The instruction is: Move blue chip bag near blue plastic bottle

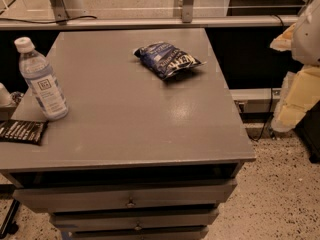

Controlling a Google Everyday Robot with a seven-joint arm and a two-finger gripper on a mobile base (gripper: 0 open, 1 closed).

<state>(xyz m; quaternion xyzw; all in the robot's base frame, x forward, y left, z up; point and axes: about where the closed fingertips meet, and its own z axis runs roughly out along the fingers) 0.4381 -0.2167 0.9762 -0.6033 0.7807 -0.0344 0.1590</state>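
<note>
The blue chip bag (167, 59) lies flat on the grey table top (130, 119), toward the far right part. The blue plastic bottle (42, 80), clear with a white cap and a white label, stands upright at the table's left edge. They are well apart, with bare table between them. My gripper (295, 96) shows as a white and cream shape at the right edge of the camera view, off the table's right side and away from the bag. It holds nothing that I can see.
A flat dark brown wrapper (22, 131) with white lettering lies at the table's front left edge, just below the bottle. Drawers (130, 201) are under the table top. A rail and glass panel (150, 21) run behind the table. Speckled floor is at the right.
</note>
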